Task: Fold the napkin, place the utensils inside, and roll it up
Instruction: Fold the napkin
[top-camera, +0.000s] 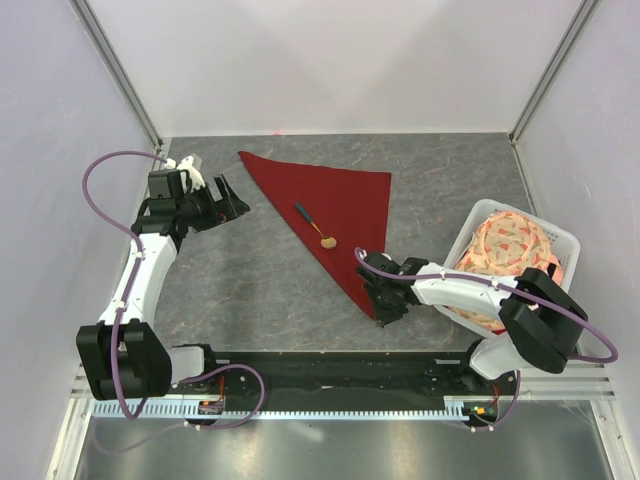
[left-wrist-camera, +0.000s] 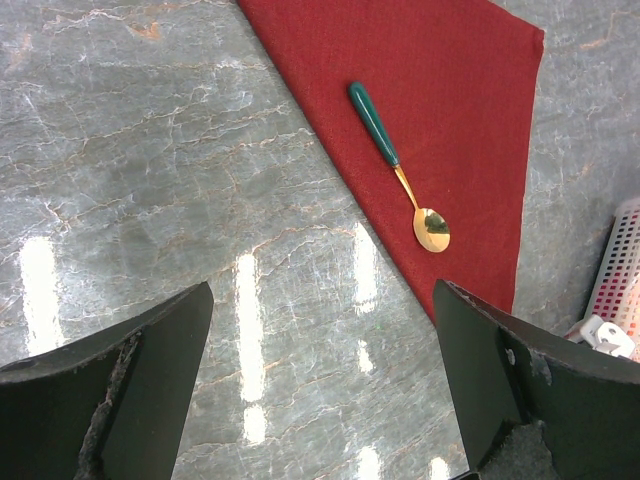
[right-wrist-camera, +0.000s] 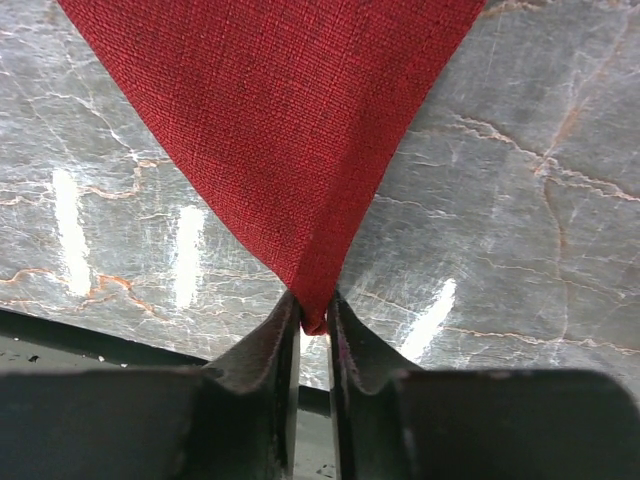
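- Top external: above the near edge, looking down on the whole surface (top-camera: 250, 290).
- Left wrist: low, facing the napkin (left-wrist-camera: 440, 90) from the left.
- Right wrist: close on its near corner; all views share the napkin.

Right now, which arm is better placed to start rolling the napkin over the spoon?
Right, probably. The right tool is shut on the near corner of the napkin, the spoon lying on it. The left tool hangs open over the table, empty.

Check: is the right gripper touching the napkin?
Touching. The right wrist view shows a corner of the napkin pinched between the fingers of the right gripper, with no gap on either side.
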